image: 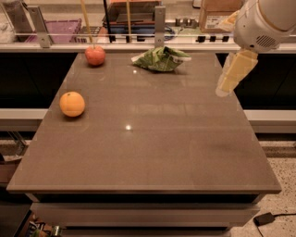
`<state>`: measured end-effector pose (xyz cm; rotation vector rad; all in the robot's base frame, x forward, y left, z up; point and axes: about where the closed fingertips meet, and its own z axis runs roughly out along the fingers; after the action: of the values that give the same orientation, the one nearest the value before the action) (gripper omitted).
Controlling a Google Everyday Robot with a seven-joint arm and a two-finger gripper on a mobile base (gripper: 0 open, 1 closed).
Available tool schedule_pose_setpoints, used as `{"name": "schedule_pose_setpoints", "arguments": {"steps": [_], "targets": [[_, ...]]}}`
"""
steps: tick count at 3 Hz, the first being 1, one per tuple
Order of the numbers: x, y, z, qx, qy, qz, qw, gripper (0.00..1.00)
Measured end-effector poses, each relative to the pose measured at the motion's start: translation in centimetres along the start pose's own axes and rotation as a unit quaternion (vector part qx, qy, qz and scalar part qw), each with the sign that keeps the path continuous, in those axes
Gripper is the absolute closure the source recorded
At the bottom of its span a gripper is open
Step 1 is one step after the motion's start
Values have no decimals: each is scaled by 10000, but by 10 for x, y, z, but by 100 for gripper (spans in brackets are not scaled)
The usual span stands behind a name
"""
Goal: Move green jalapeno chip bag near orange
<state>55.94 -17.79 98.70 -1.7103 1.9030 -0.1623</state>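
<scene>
The green jalapeno chip bag (160,59) lies crumpled at the back middle of the brown table (148,148). The orange (72,103) sits near the table's left edge, well apart from the bag. My gripper (225,89) hangs in the air above the table's right edge, to the right of the bag and a little nearer to me, holding nothing. It points down and to the left under the white arm housing (266,21).
A red apple (95,55) sits at the back left of the table, left of the bag. Behind the table runs a counter with a rail, a purple crate (55,28) and a cardboard box (217,14). A cable lies on the floor at the lower right.
</scene>
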Motion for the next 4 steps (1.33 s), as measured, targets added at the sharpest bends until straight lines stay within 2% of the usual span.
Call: {"name": "schedule_pose_setpoints", "arguments": {"steps": [2,4], "targets": [[-21,-51,45,194,-339,-311,9988,0],[-27,-86,113,446,-146,-303,9984,0]]}}
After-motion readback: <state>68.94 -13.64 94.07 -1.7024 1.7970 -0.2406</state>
